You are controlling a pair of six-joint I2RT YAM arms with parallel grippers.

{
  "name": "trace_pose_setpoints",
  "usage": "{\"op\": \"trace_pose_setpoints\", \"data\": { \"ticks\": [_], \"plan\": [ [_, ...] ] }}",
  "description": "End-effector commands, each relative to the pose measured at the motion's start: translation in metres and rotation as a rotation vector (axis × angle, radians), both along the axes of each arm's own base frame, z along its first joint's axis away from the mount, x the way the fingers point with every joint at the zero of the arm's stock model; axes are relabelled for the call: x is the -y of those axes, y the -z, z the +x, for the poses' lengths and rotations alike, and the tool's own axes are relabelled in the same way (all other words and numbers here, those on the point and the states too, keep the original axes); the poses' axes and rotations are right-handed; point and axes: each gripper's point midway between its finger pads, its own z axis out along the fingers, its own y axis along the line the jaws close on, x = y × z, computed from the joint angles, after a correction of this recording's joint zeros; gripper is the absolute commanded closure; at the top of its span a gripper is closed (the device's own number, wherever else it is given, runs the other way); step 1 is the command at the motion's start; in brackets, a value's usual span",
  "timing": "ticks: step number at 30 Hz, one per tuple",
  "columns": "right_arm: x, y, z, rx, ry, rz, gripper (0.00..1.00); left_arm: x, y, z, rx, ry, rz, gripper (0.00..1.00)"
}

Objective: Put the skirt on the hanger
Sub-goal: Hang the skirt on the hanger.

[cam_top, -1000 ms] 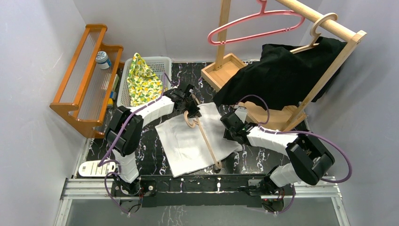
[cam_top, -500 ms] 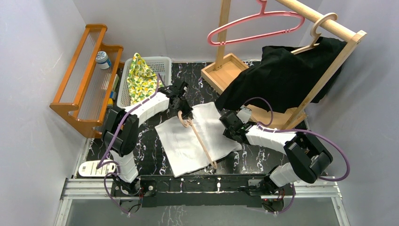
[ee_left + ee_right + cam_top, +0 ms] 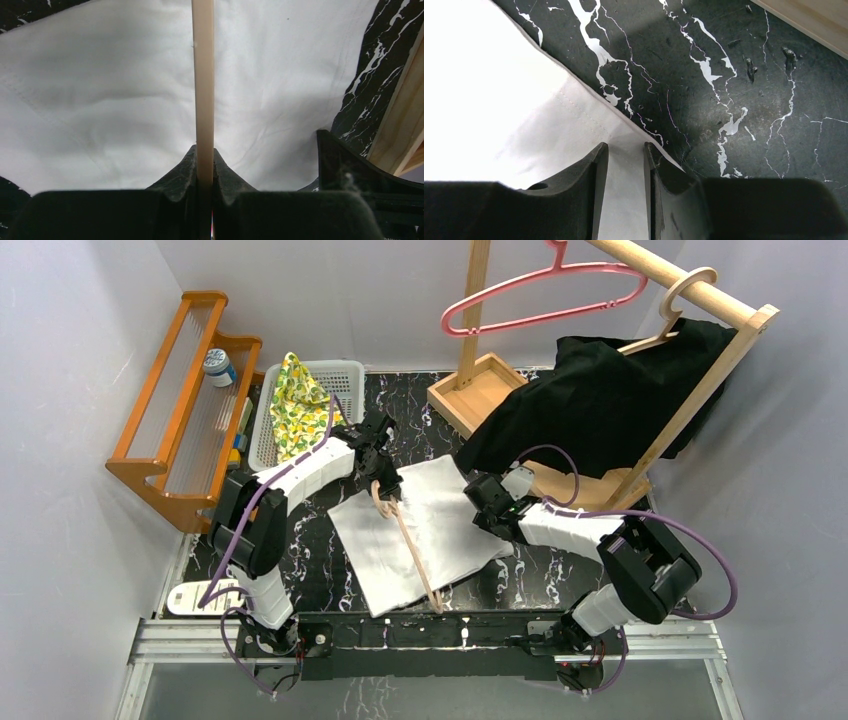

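Note:
A white skirt (image 3: 440, 525) lies flat on the black marble table. Across it lies a pale wooden hanger (image 3: 408, 545), its hook end at the skirt's far-left edge. My left gripper (image 3: 385, 483) is shut on the hanger near that hook. In the left wrist view the hanger's bar (image 3: 204, 75) runs straight out from between the left gripper (image 3: 205, 156) over the skirt (image 3: 100, 100). My right gripper (image 3: 480, 502) is at the skirt's right edge. In the right wrist view the right gripper (image 3: 625, 150) is open, its jaws astride the skirt's hem (image 3: 589, 120), not pinching it.
A wooden clothes rack (image 3: 480, 390) stands at the back right, with a black garment (image 3: 600, 400) draped on it and a pink hanger (image 3: 545, 295) on its rail. A white basket (image 3: 345, 375) holds a lemon-print cloth (image 3: 300, 405). An orange rack (image 3: 180, 400) stands at the left.
My left gripper has drawn the hanger leftward over the skirt, and its free end has swung toward the near left. My right gripper has stayed at the skirt's edge.

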Motion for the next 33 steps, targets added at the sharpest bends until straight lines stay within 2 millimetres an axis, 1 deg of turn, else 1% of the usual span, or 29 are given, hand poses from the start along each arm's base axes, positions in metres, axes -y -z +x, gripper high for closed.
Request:
{"op": "trace_pose_setpoints", "data": {
  "ticks": [1,4,6,9,14,21,25,27,29,30,33],
  "plan": [
    [0.042,0.052,-0.055,-0.252,-0.013,-0.165,0.59,-0.017,-0.018,-0.016,-0.013,-0.010,0.033,1.00],
    [0.037,0.053,-0.054,-0.255,-0.036,-0.150,0.59,-0.017,-0.025,-0.015,-0.006,-0.052,0.007,1.00],
    [0.035,0.053,-0.054,-0.248,-0.047,-0.143,0.58,-0.012,-0.029,-0.010,0.008,-0.075,-0.018,1.00],
    [0.031,0.049,-0.048,-0.230,-0.070,-0.137,0.57,-0.005,-0.029,-0.004,0.005,-0.068,-0.030,1.00],
    [0.029,0.043,-0.043,-0.201,-0.084,-0.131,0.56,-0.012,-0.033,0.000,0.017,-0.102,0.000,1.00],
    [0.032,0.045,-0.045,-0.211,-0.086,-0.149,0.55,-0.017,-0.034,-0.006,0.016,-0.156,-0.003,1.00],
    [0.031,0.043,-0.041,-0.204,-0.104,-0.165,0.55,-0.017,-0.042,-0.004,0.049,-0.168,-0.020,1.00],
    [0.027,0.034,-0.036,-0.175,-0.130,-0.162,0.54,-0.013,-0.044,-0.002,0.052,-0.158,-0.037,1.00],
    [0.017,0.017,-0.029,-0.143,-0.177,-0.154,0.53,-0.010,-0.047,0.000,0.051,-0.152,-0.050,1.00],
    [0.012,0.004,-0.025,-0.133,-0.188,-0.156,0.53,-0.008,-0.050,0.001,0.053,-0.148,-0.060,1.00],
    [-0.010,-0.044,-0.017,-0.045,-0.271,-0.169,0.49,-0.003,-0.061,0.002,0.056,-0.134,-0.083,1.00]
  ]
}}
